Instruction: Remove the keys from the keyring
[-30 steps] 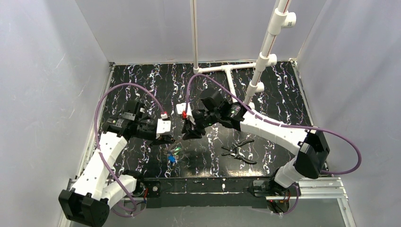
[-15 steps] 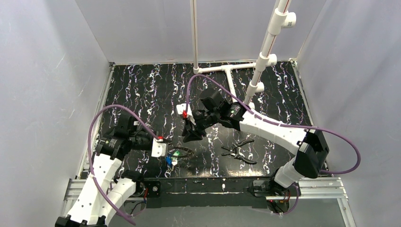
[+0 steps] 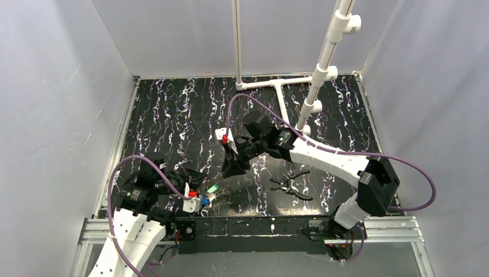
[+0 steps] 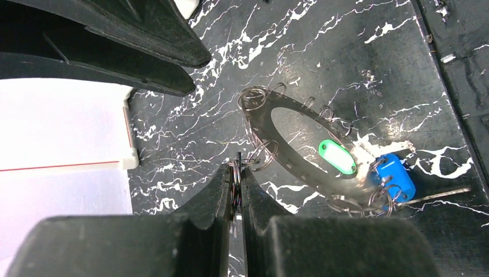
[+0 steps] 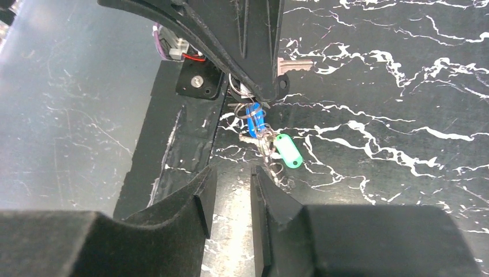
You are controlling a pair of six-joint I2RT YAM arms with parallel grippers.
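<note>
Close to the near-left edge of the black, white-veined marbled table point(image 3: 173, 109), the left hand point(image 4: 236, 172) grips the thin silvery wire keyring point(image 4: 260, 154), with both small plastic-headed keys point(image 4: 337, 157) on it.

The keyring's loops spread over the table just past the left hand's black fingertips, which are pressed together on one wire loop. The green-headed key sits inside the ring's curve and the blue-headed key point(image 4: 396, 176) at its far end, with a bare metal blade pointing away beside it. The right hand point(image 5: 230, 187) hovers near the cluster, on its far side, its two fingers apart with only table between them. Black-handled pliers point(image 3: 291, 184) lie to the right, well apart from the keys.
</note>
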